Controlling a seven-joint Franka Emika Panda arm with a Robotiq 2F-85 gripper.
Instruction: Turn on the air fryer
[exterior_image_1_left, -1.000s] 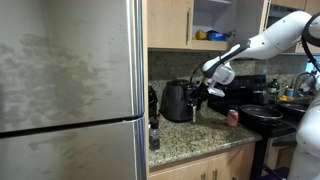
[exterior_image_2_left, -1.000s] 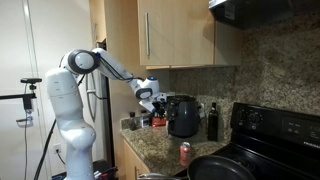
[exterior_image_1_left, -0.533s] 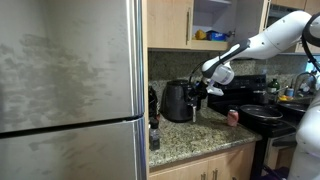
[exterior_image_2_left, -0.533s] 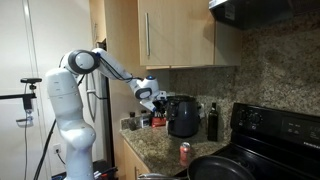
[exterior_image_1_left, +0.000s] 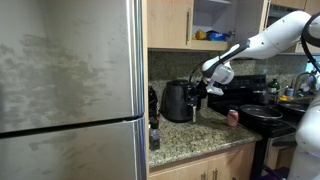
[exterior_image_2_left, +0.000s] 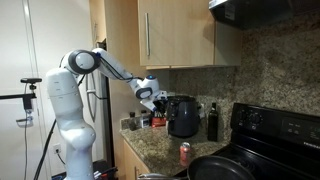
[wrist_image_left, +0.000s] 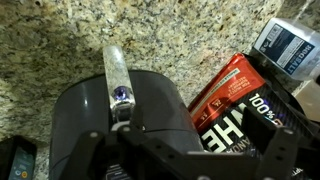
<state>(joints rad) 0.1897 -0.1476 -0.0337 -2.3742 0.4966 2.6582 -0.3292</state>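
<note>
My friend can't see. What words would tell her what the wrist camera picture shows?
Looking straight down on a black air fryer with a shiny handle, standing on a speckled stone counter. A red packet lies beside it.

- Smooth black plastic with a glossy sheen: air fryer (wrist_image_left: 160, 100).
- Speckled polished stone: countertop (wrist_image_left: 60, 35).
- Glossy printed wrap: red packet (wrist_image_left: 228, 92), at 3 o'clock from the air fryer.
- Brushed metal: fridge (exterior_image_1_left: 65, 70).
- Smooth pale wood: cabinets (exterior_image_2_left: 175, 35).

White glossy arm (exterior_image_2_left: 70, 85), rounded bulbous joints, black gripper (exterior_image_1_left: 198, 93), jaws apparently dark and blocky
</note>
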